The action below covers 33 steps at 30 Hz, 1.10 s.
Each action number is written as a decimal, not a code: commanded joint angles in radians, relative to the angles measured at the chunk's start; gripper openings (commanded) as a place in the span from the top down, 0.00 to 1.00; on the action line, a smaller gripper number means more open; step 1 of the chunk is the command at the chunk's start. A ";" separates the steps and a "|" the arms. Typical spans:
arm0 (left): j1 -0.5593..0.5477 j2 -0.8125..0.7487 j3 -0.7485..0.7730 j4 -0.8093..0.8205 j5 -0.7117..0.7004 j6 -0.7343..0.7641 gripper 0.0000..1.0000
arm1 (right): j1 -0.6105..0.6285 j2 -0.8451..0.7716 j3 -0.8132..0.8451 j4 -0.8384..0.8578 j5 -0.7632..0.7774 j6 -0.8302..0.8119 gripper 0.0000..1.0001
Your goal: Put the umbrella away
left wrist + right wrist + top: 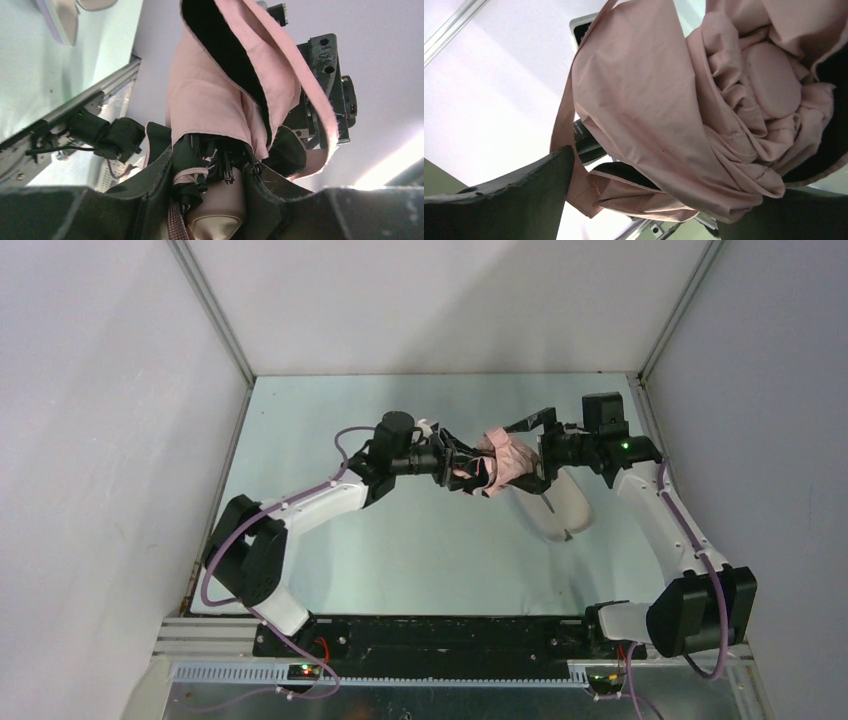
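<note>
The umbrella (503, 460) is folded, a pale pink canopy with a black underside, and is held in the air between both grippers above the back middle of the table. My left gripper (462, 466) is shut on its handle end. In the left wrist view the jaws (215, 165) clamp the dark rib tips and the pale handle (220, 207), and the canopy (210, 95) rises away from them. My right gripper (536, 453) is at the canopy's other end. In the right wrist view its fingers (524, 195) stand wide apart with bunched pink fabric (659, 115) between them.
A pale lilac oblong hard case (560, 506) lies on the table below and to the right of the umbrella, and also shows in the left wrist view (62, 22). White walls with metal frame posts (215, 320) enclose the pale green table (400, 540).
</note>
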 commanded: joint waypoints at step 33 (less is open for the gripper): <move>0.028 0.076 -0.036 0.623 0.215 -0.575 1.00 | -0.348 0.517 0.657 -0.600 0.059 -0.800 0.01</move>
